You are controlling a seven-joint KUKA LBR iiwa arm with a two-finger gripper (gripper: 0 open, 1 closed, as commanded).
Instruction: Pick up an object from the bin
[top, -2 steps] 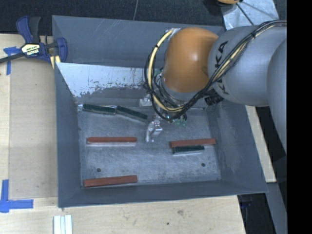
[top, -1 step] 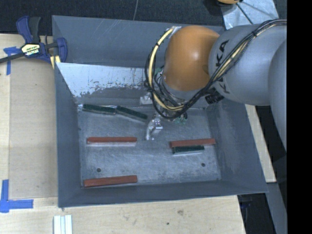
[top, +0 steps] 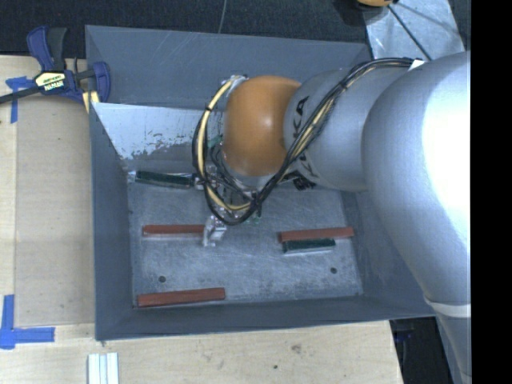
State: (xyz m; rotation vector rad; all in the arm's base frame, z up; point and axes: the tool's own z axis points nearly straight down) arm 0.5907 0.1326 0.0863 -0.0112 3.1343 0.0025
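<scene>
At the left of the grey metal bin (top: 108, 238), near its back wall, a dark green flat stick (top: 164, 179) lies lengthwise across the floor. Below it, at mid-floor, a reddish-brown flat strip (top: 170, 230) lies level. Nearer the front wall a second reddish-brown strip (top: 180, 297) lies well apart from both.

The gripper (top: 214, 233) is down at the right end of the mid-floor strip. Its small metal tip is crowded by shadow and cable, so it may be touching the strip or just beside it. Whether the gripper is spread or pressed together I cannot tell. Above it sits the arm's rounded orange wrist cover (top: 254, 126), with looped cables (top: 210, 134) around it.

Further right, a third reddish-brown strip (top: 316, 234) lies level on the floor. A short dark green bar (top: 309, 247) lies close against its front edge.
</scene>
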